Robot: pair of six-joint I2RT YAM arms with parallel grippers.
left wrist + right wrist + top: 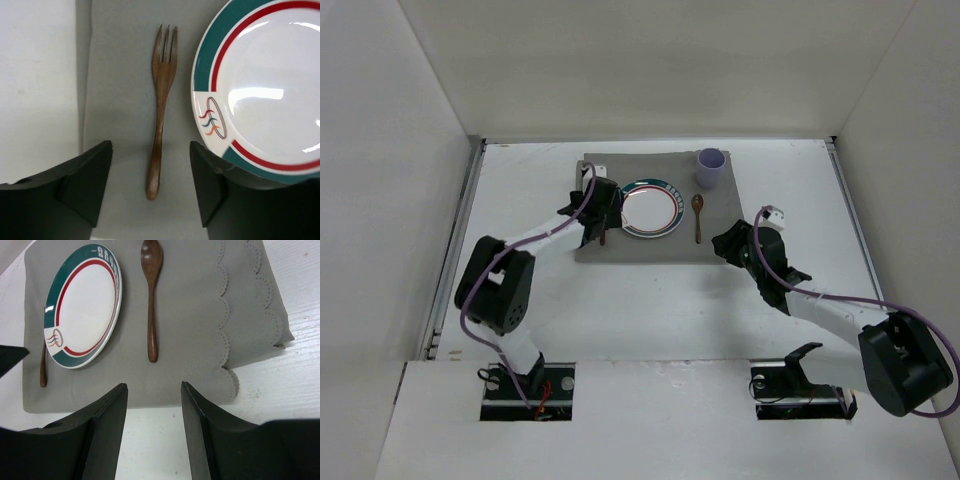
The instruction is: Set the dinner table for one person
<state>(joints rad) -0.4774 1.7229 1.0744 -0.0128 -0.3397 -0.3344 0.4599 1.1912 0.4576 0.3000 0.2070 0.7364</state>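
Dinner table [650, 320]: plain white, enclosed by white walls [380, 150]. A grey scalloped mat [660, 250] lies toward its far side, carrying a plate [651, 209], a wooden spoon [698, 215] and a lilac cup [709, 167].

Left gripper [150, 150]: jaws wide, astride the wooden fork [161, 100], clear of it.

Right gripper [153, 390]: jaws wide, empty, just beside the mat's edge.

From overhead the left gripper hides most of the fork. The left wrist view cuts off the plate.

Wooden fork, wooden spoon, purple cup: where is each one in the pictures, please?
wooden fork [160, 112], left wrist view, middle of its handle.
wooden spoon [151, 305], right wrist view, middle of its handle.
purple cup [708, 173], top external view, its side wall.
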